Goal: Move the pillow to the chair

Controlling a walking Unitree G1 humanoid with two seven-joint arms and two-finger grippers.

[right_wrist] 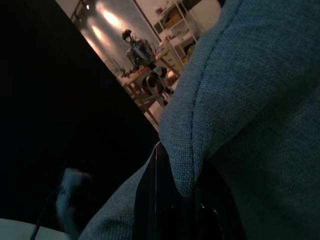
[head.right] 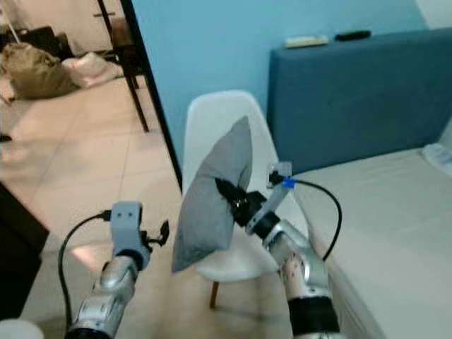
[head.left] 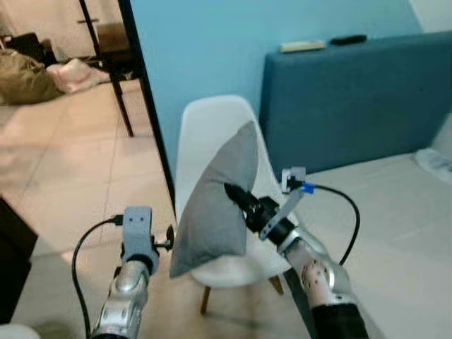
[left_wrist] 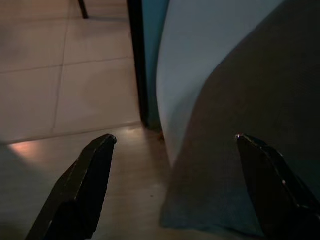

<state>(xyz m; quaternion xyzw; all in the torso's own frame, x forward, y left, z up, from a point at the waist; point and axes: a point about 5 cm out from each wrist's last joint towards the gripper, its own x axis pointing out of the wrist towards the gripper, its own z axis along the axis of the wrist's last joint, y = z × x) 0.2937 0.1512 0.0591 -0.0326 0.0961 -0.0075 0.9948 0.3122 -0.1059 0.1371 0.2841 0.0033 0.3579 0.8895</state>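
While the right tool [head.left: 229,191] pinches the grey pillow [head.left: 219,205] upright in the air before the white chair [head.left: 212,127], setting it down remains; left tool [left_wrist: 172,150] gapes nearby.

A grey pillow [head.right: 212,201] hung on end in the air in front of a white chair [head.right: 226,127]. The right gripper [head.right: 224,191] pinched the pillow's edge from the side. The left gripper [head.right: 161,232] hung just beside the pillow's lower corner, fingers parted.
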